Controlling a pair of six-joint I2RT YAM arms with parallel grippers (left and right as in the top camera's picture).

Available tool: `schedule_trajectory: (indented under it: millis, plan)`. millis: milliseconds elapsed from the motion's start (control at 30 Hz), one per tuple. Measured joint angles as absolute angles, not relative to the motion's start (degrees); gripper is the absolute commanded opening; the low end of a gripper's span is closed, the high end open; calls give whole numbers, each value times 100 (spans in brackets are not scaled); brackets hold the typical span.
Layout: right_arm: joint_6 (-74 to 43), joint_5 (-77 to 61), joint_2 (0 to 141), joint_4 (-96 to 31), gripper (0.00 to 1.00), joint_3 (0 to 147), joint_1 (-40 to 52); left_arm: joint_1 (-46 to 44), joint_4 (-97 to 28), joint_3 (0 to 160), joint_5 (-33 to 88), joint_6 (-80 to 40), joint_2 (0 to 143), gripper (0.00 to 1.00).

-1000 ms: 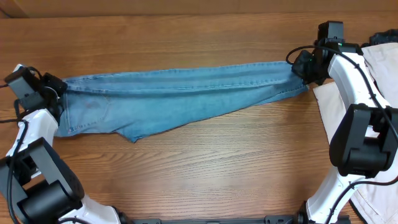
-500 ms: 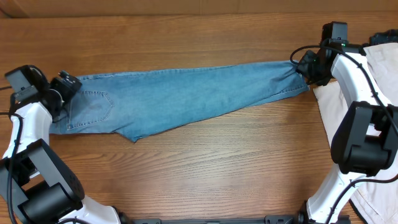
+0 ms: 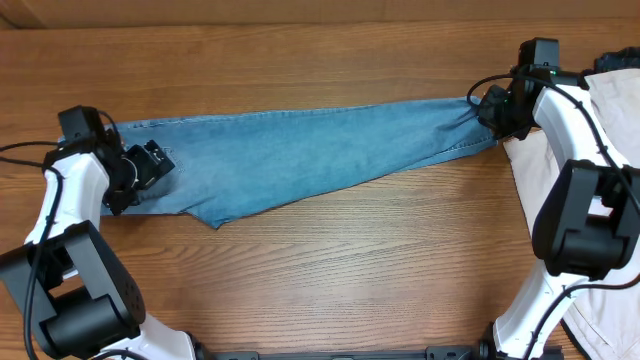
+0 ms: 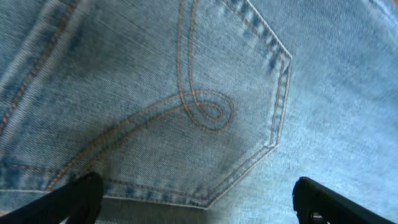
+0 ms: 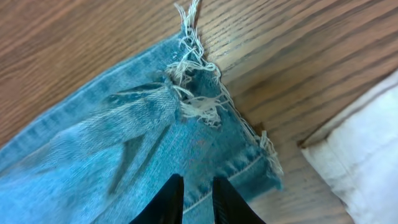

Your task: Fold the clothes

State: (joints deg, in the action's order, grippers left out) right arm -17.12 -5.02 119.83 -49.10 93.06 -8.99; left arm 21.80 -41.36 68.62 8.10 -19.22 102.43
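One pair of jeans [image 3: 300, 160] lies stretched flat on the desk [image 3: 330, 280], its long axis running from side to side, with the waist end at the left and the legs rising slightly toward the far right. Each arm sits at one end of that axis. The left tool [image 3: 148, 166] hangs just above the waist with its fingers spread wide, and its wrist view shows them straddling the stitched back pocket [image 4: 186, 106] without holding any cloth. The right tool [image 3: 491, 106] is at the frayed hem [image 5: 199, 93], fingers nearly pressed together with no denim between them, so it appears to hover over the leg end. The hem lies just beside a cream garment [image 3: 610, 110]. A fold would most likely carry one end along the long axis toward the other. The right arm would first need to grip the hem, while the left would first need to close on the waistband.
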Motion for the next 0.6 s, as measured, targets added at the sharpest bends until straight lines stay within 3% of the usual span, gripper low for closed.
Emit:
schedule_trajectory:
  millis: [167,400,467,500,600]
  plan:
    - [-1675,-585,12309,-4698,26,9306,-899,2032,-4202,6862,661,-1905,10243,100]
    - [-1662,-617,12525,-4364,25,9306,-899,2023,-4222,6862,631,-1905,10243,100]
    - [-1664,-642,12582,-4355,17,9306,-899,2023,-4222,6862,617,-1905,10243,100]
    - [-1669,-676,12628,-4344,4,9306,-899,2023,-4222,6862,615,-1905,10243,100]
    - [-1662,-751,12689,-4311,4,9321,-928,2023,-4222,6862,613,-1905,10243,100]
